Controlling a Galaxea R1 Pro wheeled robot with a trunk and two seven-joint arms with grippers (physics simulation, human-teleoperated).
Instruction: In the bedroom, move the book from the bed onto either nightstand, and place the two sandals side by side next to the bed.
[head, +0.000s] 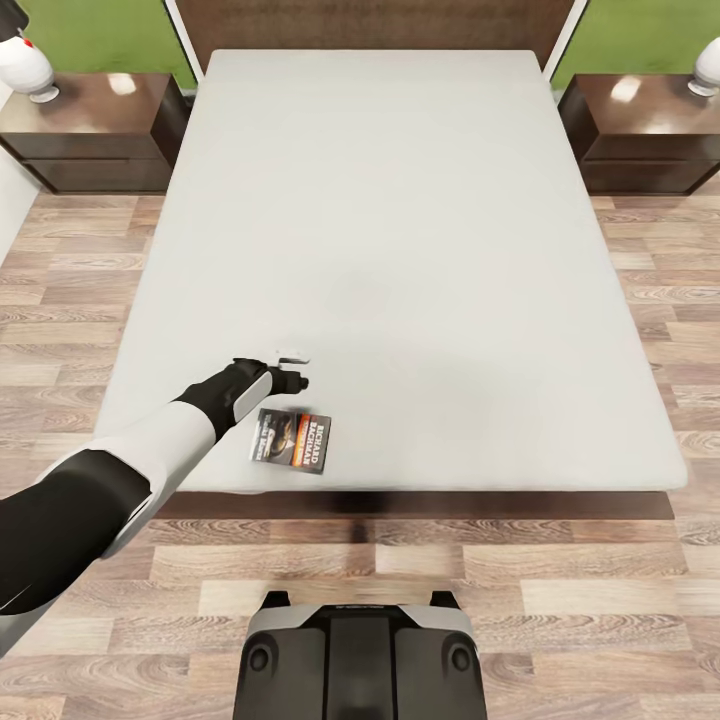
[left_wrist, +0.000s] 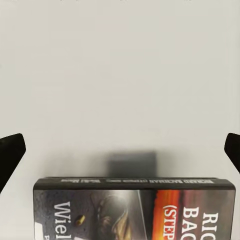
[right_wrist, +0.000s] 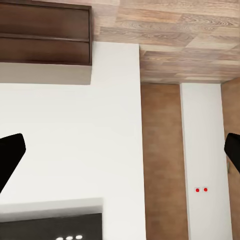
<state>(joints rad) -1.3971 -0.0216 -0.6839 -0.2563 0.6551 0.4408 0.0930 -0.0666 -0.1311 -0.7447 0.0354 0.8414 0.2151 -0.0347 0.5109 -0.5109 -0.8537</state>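
A thin paperback, the book (head: 290, 441), lies flat near the foot edge of the bed (head: 400, 250), left of centre, its dark cover crossed by an orange band with a picture of what looks like a car beside it. In the left wrist view the book (left_wrist: 135, 210) shows white lettering: "RIC" and "BAC" beside the band, "(STEP" on it, and "Wiel" at the far side; small print along the spine is too fine to read.

The left gripper (head: 292, 370) hangs over the mattress just beyond the book, apart from it, at the end of a black-and-white arm reaching in from the near left. Its dark fingertips (left_wrist: 11, 155) stand wide apart at the edges of the wrist view, with nothing between them.

The light-grey mattress is plain, on a dark brown frame with a headboard. A dark glossy nightstand (head: 95, 130) with two drawers stands on each side of the head, the second nightstand (head: 645, 135) at right; each carries a white lamp (head: 25, 65). Pale wood-plank floor (head: 600, 580) surrounds the bed, with green showing behind.

The right gripper (right_wrist: 120, 150) is spread wide and empty, facing white panels, plank flooring and a dark drawer front.
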